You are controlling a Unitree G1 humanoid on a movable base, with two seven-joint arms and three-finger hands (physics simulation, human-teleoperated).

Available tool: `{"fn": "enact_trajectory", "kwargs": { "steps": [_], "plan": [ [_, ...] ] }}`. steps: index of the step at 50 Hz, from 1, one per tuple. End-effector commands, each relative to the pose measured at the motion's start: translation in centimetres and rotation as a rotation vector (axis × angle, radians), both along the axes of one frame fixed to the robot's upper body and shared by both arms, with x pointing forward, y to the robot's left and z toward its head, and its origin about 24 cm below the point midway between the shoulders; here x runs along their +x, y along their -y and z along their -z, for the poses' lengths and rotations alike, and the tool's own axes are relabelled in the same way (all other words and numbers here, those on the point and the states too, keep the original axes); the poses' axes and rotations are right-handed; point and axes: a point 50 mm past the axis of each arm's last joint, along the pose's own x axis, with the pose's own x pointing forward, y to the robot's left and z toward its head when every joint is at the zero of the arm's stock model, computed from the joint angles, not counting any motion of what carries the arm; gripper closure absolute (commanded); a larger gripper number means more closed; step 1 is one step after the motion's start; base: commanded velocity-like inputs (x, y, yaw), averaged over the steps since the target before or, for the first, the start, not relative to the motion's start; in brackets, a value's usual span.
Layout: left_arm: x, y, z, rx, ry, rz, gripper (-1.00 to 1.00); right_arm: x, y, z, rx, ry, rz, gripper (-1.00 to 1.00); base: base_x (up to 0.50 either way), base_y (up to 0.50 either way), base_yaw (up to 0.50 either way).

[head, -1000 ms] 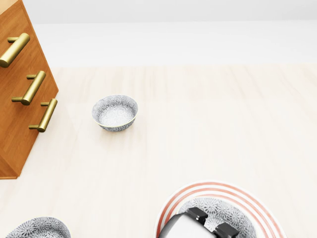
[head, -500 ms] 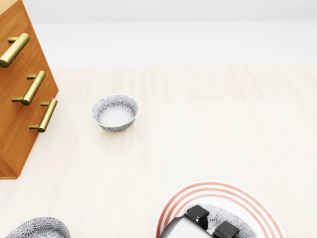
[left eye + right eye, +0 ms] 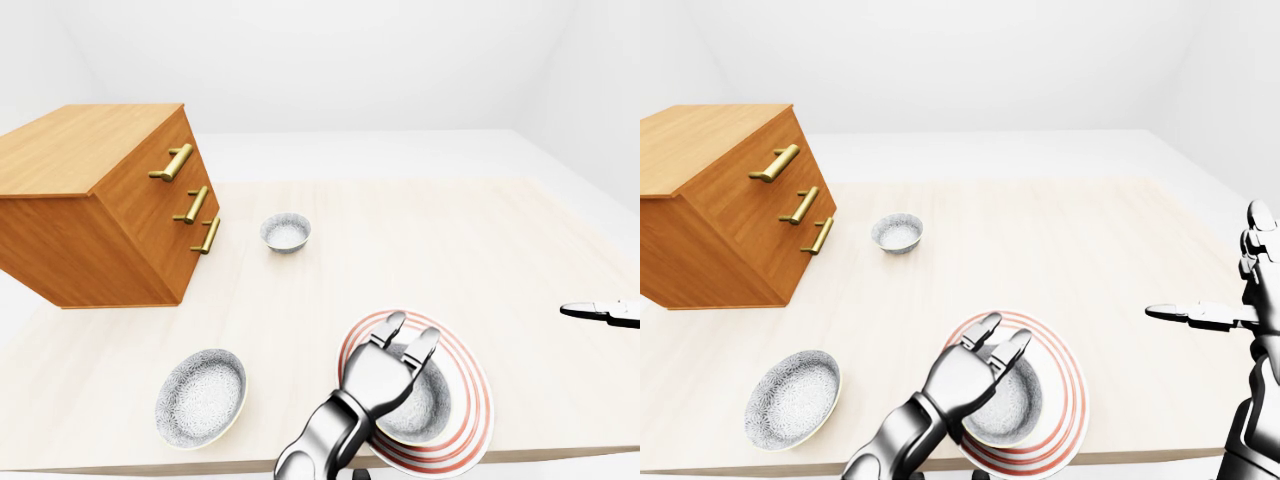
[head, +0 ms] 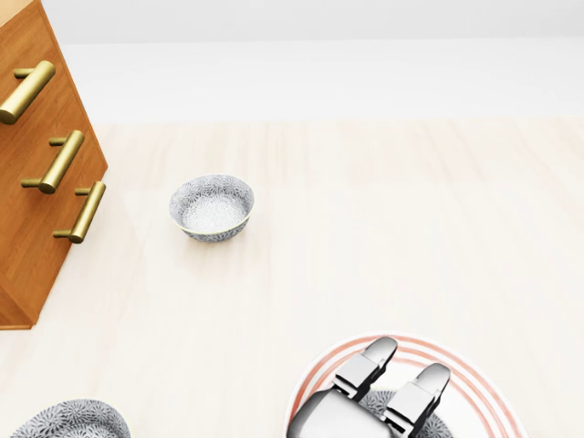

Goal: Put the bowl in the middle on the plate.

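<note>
bowl [image 3: 422, 402] sits upright inside the plate [image 3: 478, 395], about at its centre. placement looks done, judging from how things lie.

left hand [image 3: 378, 380] hangs over the plate's left half and its palm hides the bowl's left rim. fingers [image 3: 421, 347] are stretched straight across the bowl, released, not curled round it. thumb is hidden under the palm. cannot tell whether any finger touches the rim.

right hand [image 3: 1200, 316] is well to the right of the plate, over the right part of the table [image 3: 400, 240]. its fingers are flat and extended, with nothing in them.

second bowl [image 3: 200, 397] lies left of the plate, apart from it. third bowl [image 3: 285, 232] is well above the plate in the left-eye view, near the drawer chest [image 3: 100, 215].

risks:
- the hidden thumb or a finger could snag the rim if the hand pulls away low. that would tip the bowl or drag it off centre.
- the plate's lower rim lies close to the table edge, so a pull toward the robot could slide plate and bowl over.
- a sideways retreat to the left could clip the second bowl.

lifting clear before drawing back seems the safer way out.
</note>
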Motion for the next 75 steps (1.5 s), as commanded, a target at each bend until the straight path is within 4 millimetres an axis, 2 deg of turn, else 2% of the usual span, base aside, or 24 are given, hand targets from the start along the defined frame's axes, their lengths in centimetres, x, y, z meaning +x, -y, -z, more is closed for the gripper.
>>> {"fn": "enact_trajectory", "kwargs": {
  "steps": [1, 9, 16, 21, 25, 34, 40, 43, 44, 46, 47, 48, 50, 55, 56, 58, 61, 67, 71, 75],
  "plan": [
    [0.5, -0.2, -0.6, -0.009, 0.004, -0.01, -1.0, 0.0, -0.1, -0.2, -0.007, 0.003, -0.002, -1.0, 0.0, 0.0, 0.0],
    [0.5, -0.1, -1.0, -0.02, 0.012, -0.007, -1.0, 0.1, 0.1, 0.3, 0.006, -0.009, 0.007, -1.0, 0.0, 0.0, 0.0],
    [0.6, -0.4, -1.3, -0.02, 0.006, -0.01, -1.0, 0.0, -0.1, -0.1, -0.009, 0.0, 0.0, -1.0, 0.0, 0.0, 0.0],
    [0.6, -1.2, -2.1, -0.034, -0.01, -0.018, -1.0, 0.1, 0.1, 0.3, 0.003, -0.011, 0.01, -1.0, 0.0, 0.0, 0.0],
    [0.8, -2.1, -2.0, -0.037, -0.034, -0.04, -1.0, 0.1, 0.1, 0.3, 0.003, -0.011, 0.007, -1.0, 0.0, 0.0, 0.0],
    [-0.8, -3.2, -2.0, -0.061, -0.13, -0.012, -1.0, 0.1, 0.1, 0.3, 0.003, -0.012, 0.009, -1.0, 0.0, 0.0, 0.0],
    [-1.7, -3.9, -2.8, -0.088, -0.223, 0.047, -1.0, 0.1, 0.1, 0.1, -0.004, -0.009, 0.006, -1.0, 0.0, 0.0, 0.0],
    [-1.9, -4.0, -4.3, -0.151, -0.227, 0.08, -1.0, 0.2, 0.2, 0.3, 0.003, -0.016, 0.011, -1.0, 0.0, 0.0, 0.0],
    [-1.0, -5.1, -3.0, -0.159, -0.255, 0.03, -1.0, 0.2, 0.2, 0.5, 0.007, -0.019, 0.013, -1.0, 0.0, 0.0, 0.0],
    [-0.4, -5.9, -2.5, -0.155, -0.272, -0.006, -1.0, 0.2, 0.2, 0.4, 0.005, -0.018, 0.013, -1.0, 0.0, 0.0, 0.0],
    [-0.8, -5.9, -3.2, -0.156, -0.259, 0.003, -1.0, 0.2, 0.2, 0.4, 0.004, -0.017, 0.013, -1.0, 0.0, 0.0, 0.0],
    [-1.3, -6.0, -4.7, -0.196, -0.251, 0.029, -1.0, 0.2, 0.2, 0.4, 0.005, -0.019, 0.013, -1.0, 0.0, 0.0, 0.0],
    [-1.1, -6.6, -5.8, -0.215, -0.219, 0.027, -1.0, 0.2, 0.2, 0.4, 0.004, -0.018, 0.012, -1.0, 0.0, 0.0, 0.0],
    [-0.5, -7.6, -6.8, -0.296, -0.205, 0.007, -1.0, 0.2, 0.1, 0.4, 0.001, -0.02, 0.01, -1.0, 0.0, 0.0, 0.0],
    [-0.6, -7.7, -7.7, -0.32, -0.189, 0.009, -1.0, 0.2, 0.1, 0.5, 0.002, -0.025, 0.009, -1.0, 0.0, 0.0, 0.0],
    [-0.2, -8.2, -7.5, -0.342, -0.174, -0.016, -1.0, 0.2, 0.2, 0.7, 0.008, -0.031, 0.012, -1.0, 0.0, 0.0, 0.0],
    [0.2, -9.2, -9.2, -0.407, -0.163, -0.069, -1.0, 0.2, 0.2, 0.6, 0.005, -0.031, 0.01, -1.0, 0.0, 0.0, 0.0],
    [1.2, -11.2, -9.4, -0.508, -0.18, -0.151, -1.0, 0.1, 0.1, 0.4, -0.005, -0.026, 0.005, -1.0, 0.0, 0.0, 0.0],
    [1.8, -11.9, -9.1, -0.526, -0.182, -0.182, -1.0, 0.2, 0.2, 0.7, 0.004, -0.034, 0.011, -1.0, 0.0, 0.0, 0.0],
    [2.2, -12.5, -9.6, -0.612, -0.203, -0.198, -1.0, 0.2, 0.2, 0.6, 0.002, -0.031, 0.01, -1.0, 0.0, 0.0, 0.0]
  ]
}}
